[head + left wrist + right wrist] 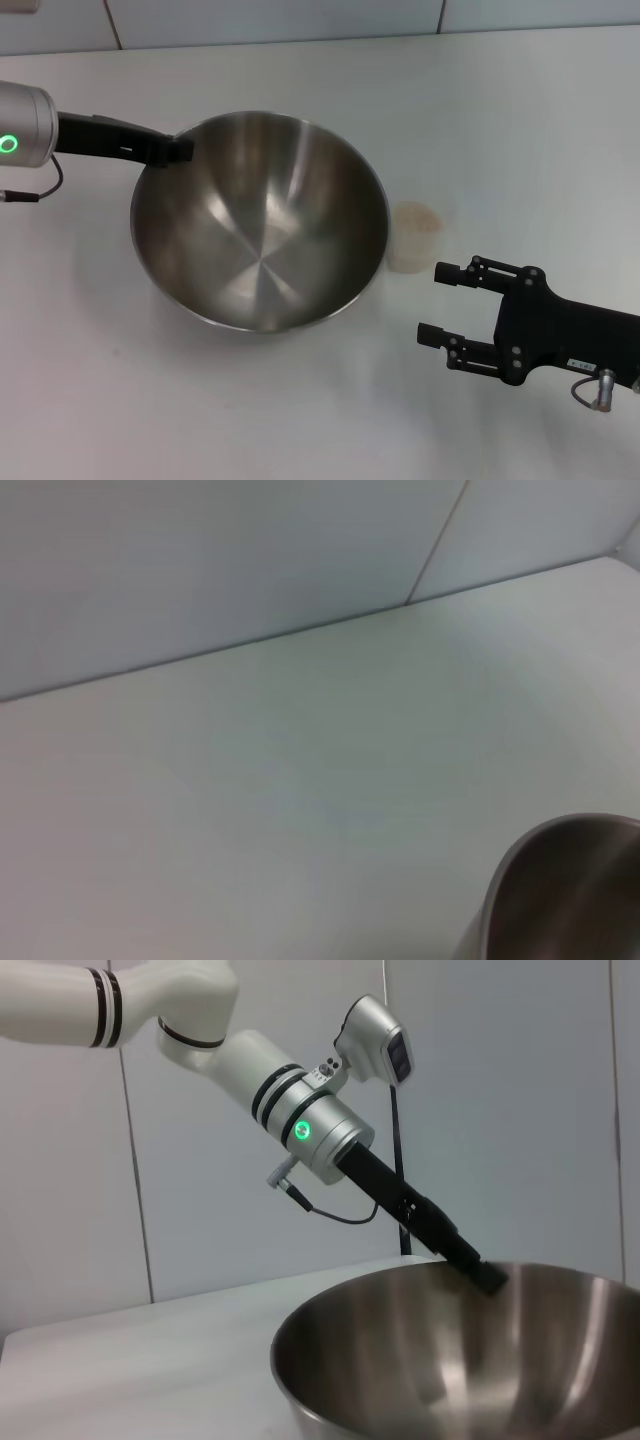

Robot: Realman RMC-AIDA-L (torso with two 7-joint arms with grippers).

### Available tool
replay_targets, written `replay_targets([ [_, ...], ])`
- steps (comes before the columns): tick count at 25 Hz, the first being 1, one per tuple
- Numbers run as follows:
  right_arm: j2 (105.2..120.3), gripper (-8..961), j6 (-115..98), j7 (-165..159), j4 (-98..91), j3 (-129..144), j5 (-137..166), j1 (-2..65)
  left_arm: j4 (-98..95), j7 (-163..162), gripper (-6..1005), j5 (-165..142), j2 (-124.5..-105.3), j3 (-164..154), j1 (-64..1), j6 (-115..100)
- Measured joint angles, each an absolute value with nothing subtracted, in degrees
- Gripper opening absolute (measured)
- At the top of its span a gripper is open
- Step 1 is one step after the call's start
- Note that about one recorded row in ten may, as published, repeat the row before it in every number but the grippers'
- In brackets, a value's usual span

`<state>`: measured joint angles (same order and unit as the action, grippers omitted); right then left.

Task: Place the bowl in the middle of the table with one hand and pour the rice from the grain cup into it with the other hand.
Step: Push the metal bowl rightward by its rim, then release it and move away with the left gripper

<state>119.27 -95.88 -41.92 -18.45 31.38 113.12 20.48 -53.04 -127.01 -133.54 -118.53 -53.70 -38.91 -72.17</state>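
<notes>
Bowl point(260, 225): wide, shiny steel, stiff and slick, probably light; thin rim is the only real hold. Sits tilted near mid-table point(300, 420), empty inside. Left gripper point(178, 148) pinches the rim at 10 o'clock, fingers closed on it; the right wrist view shows the left gripper point(487, 1276) on the edge.

Cup point(414, 237): small, translucent, thin plastic, likely crushes easily; grip its side wall mid-height, gently. Stands just beside the bowl at 3 o'clock, rice point(416, 216) heaped to its brim. Spill risk if squeezed.

Right gripper point(443, 303): fingers wide apart, empty, at the cup's 5 o'clock, near, not touching.
</notes>
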Motion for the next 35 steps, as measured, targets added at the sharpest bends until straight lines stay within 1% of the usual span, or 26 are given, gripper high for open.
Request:
replay_targets([
  [20,119.26,709,-95.89,-41.92,-18.45,31.38,113.11,20.72,-52.20,-127.64,44,-133.39,-118.47,-53.18,-38.94,-71.70],
  [25,119.26,710,-95.89,-41.92,-18.45,31.38,113.12,20.82,-52.13,-128.00,89,-133.38,-118.42,-52.48,-38.94,-71.46],
  [30,119.26,710,-95.89,-41.92,-18.46,31.37,113.11,20.83,-52.66,-126.95,290,-130.87,-118.29,-52.22,-38.22,-71.25],
  [32,119.27,710,-95.89,-41.92,-18.46,31.37,113.12,20.83,-53.09,-126.40,472,-129.34,-118.19,-52.21,-37.83,-71.33],
  [33,119.27,710,-95.89,-41.92,-18.45,31.38,113.12,20.81,-54.78,-124.95,563,-125.66,-118.04,-51.89,-36.47,-71.55],
  [34,119.27,710,-95.89,-41.92,-18.45,31.38,113.12,20.81,-54.78,-124.95,582,-125.66,-118.04,-51.89,-36.47,-71.55],
  [35,119.27,710,-95.90,-41.92,-18.45,31.38,113.11,20.77,-57.23,-122.59,602,-121.33,-117.98,-50.72,-34.63,-72.14],
])
